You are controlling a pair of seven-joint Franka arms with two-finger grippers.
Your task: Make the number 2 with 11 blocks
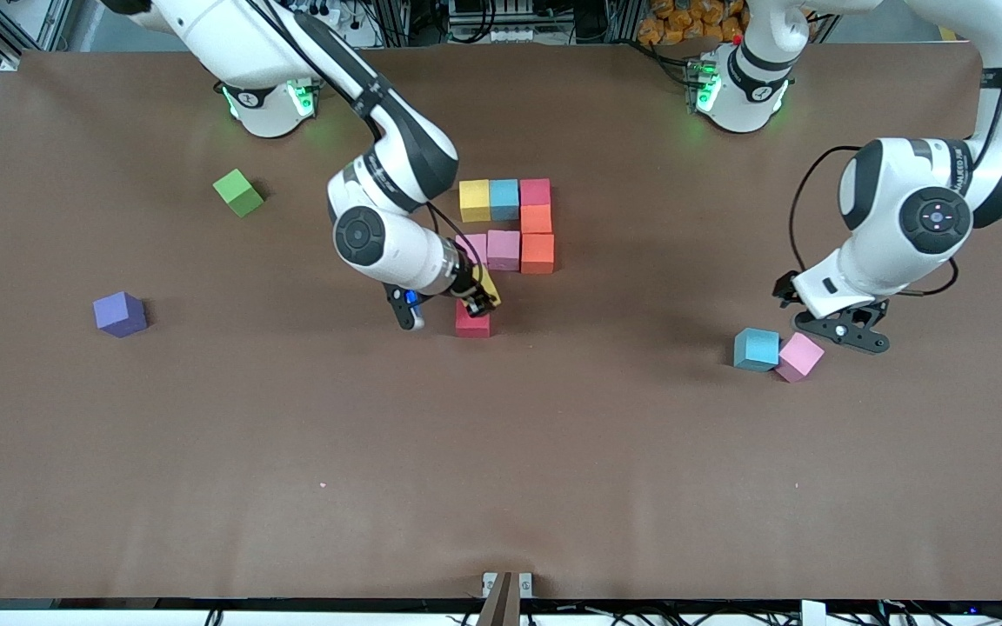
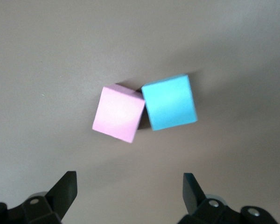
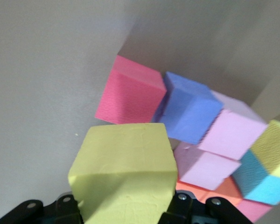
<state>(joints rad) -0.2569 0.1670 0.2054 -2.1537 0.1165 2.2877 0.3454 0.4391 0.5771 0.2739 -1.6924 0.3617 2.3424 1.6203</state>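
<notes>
Clearly my right hand (image 3: 126, 212) is pinching a yellow block (image 3: 123, 175) by two flat opposite faces, holding it just above the red block (image 1: 472, 322) at the partly built number 2 (image 1: 510, 226). These cubes look like light, matte foam: slightly soft, not slippery, so a square grip on parallel sides should hold. My left hand (image 2: 129, 189) moves, fingers spread, over the touching pink block (image 2: 118, 113) and light blue block (image 2: 170, 102) on the worktop (image 1: 501, 452).

Yellow block (image 3: 123, 175) partly under right gripper (image 1: 482, 302).
</notes>
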